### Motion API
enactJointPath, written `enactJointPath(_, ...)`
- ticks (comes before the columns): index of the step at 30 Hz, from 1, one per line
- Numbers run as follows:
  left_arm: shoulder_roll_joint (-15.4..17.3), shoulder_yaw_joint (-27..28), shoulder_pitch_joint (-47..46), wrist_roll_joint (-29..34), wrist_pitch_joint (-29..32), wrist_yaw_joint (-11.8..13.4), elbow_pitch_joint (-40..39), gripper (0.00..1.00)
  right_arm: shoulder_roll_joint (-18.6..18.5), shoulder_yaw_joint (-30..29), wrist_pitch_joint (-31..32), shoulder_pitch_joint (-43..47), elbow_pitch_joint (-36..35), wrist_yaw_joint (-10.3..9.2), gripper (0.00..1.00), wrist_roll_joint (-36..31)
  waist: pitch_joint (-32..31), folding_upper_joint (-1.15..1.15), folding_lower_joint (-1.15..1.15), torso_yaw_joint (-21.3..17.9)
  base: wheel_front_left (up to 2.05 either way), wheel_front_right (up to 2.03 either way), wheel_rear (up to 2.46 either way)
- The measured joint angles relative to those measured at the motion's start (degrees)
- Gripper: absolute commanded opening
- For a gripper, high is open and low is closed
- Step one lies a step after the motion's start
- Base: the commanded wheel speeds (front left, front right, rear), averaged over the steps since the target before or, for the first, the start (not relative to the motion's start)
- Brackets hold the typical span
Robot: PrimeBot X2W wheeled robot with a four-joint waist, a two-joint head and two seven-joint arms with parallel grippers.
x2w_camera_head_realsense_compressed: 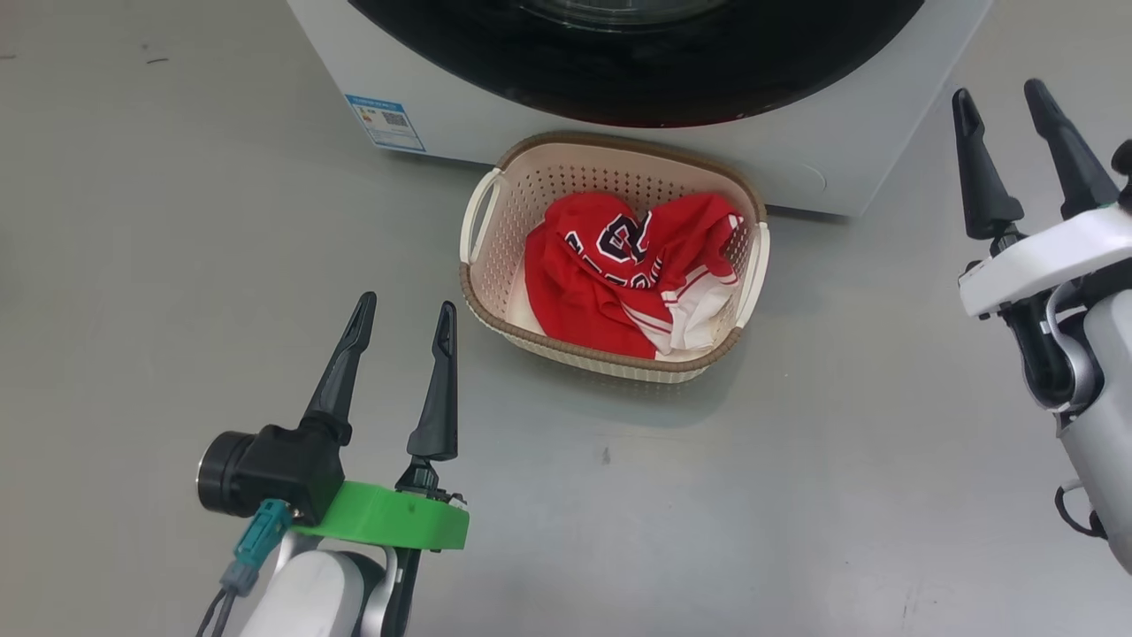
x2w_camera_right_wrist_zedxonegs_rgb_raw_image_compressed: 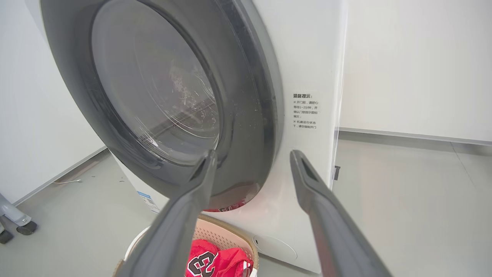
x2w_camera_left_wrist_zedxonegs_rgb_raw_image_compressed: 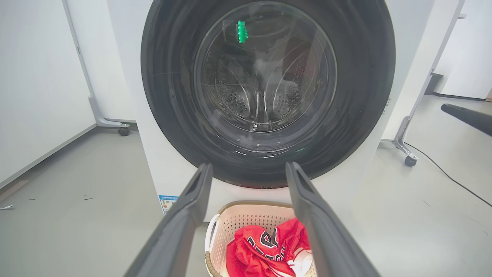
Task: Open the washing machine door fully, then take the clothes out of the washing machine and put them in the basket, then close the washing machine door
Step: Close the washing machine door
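Standing at lower left of the head view: left tool [x2w_camera_head_realsense_compressed: 408, 303], fingers apart, holding nothing, above bare floor [x2w_camera_head_realsense_compressed: 133, 310], pointed toward the washing machine [x2w_camera_head_realsense_compressed: 495, 106].

Next right: blue label [x2w_camera_head_realsense_compressed: 385, 121], low on the machine's white front.

Centre: basket [x2w_camera_head_realsense_compressed: 619, 143] on the floor, just in front of the machine; touching its base or a little short of it, cannot tell. Inside: red clothes [x2w_camera_head_realsense_compressed: 610, 265], bundled, wholly within the rim.

Above the basket: door [x2w_camera_head_realsense_compressed: 637, 97], black rim lying flat against the machine front in the left wrist view; drum [x2w_camera_left_wrist_zedxonegs_rgb_raw_image_compressed: 265, 96] behind the glass seemingly empty. Latched or merely resting shut, cannot tell.

Far right: right tool [x2w_camera_head_realsense_compressed: 998, 90], fingers apart, empty, raised beside the machine's right corner, well apart from the basket.

Step in hand, judged: closing the door, apparently done or one last press short. To finish well:
- Push on the black rim, not the glass.
- Press squarely toward the machine until seated all round.
- Keep fingers above the basket to avoid knocking it.
- Draw back straight.
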Motion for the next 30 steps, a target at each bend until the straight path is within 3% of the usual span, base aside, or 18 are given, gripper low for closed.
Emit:
enactJointPath(4, 0.0, 0.2, 0.2, 0.3, 0.0, 0.0, 1.2, 1.00, 1.1, -1.2, -0.1, 2.8, 0.0, -0.14, 1.00, -0.3, -1.7, 0.00, 0.00, -1.5, 0.00, 0.00, 0.00)
enactJointPath(15, 0.0, 1.6, 2.3, 1.0, 0.0, 0.0, 3.5, 1.00, 2.1, -5.2, -0.3, 10.8, -0.4, -3.09, 1.00, -0.4, -5.8, 0.00, 0.00, -6.1, 0.00, 0.00, 0.00)
enactJointPath(30, 0.1, 1.4, 4.5, 0.8, 0.0, 0.0, 6.1, 1.00, 5.7, -10.6, -0.3, 22.1, -9.9, -6.71, 1.00, -4.8, -10.8, 0.00, 0.00, -12.1, 0.00, 0.00, 0.00)
